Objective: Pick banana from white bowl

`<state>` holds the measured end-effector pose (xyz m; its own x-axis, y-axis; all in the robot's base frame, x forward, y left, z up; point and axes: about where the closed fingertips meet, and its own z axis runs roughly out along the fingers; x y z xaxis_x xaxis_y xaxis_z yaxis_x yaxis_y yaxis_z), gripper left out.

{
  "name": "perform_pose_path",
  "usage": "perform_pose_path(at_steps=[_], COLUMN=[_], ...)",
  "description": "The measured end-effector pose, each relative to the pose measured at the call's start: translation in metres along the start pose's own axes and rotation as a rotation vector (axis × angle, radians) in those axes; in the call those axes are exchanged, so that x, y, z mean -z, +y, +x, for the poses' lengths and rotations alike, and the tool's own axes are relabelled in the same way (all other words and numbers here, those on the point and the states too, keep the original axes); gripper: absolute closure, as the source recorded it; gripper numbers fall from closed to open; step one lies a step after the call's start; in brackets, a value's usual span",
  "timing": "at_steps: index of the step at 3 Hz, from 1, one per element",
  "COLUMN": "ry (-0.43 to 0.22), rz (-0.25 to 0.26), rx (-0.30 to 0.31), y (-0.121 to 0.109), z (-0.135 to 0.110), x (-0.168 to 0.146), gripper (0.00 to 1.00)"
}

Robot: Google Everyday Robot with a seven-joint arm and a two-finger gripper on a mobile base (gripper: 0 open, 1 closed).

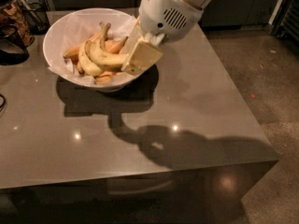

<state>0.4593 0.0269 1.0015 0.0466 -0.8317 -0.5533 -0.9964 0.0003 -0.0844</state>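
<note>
We see the gripper (134, 62) squeezing one end of the banana (103, 58) in the white bowl (65, 28) near the far left corner of the worktop (201, 111).

Table (187, 106): stood at centre, with floor (266, 69) to its right.
Bowl (56, 31): sat on the table's far left part, near the back edge.
Paper lining (77, 24): lay inside the bowl, against its wall.
Other bananas (86, 65): lay piled in the bowl, on the lining.
Banana (105, 57): lay uppermost across the pile, stem end up toward the back, other end toward the bowl's right rim.
Gripper (135, 62): reached down into the bowl's right side from above, at the banana's right end.
Containers (14, 31): stood left of the bowl, at the table's far left.
</note>
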Motion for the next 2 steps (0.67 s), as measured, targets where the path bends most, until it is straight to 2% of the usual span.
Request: perform_pose_path(at_steps=[1,2], ry=[-0.014,-0.008], rz=[0.007,0.001], rx=[-0.071,-0.079], y=[0.0364,0.0401], z=[0.0136,0.0181], x=[0.006,0.0034], gripper=[1.0,1.0])
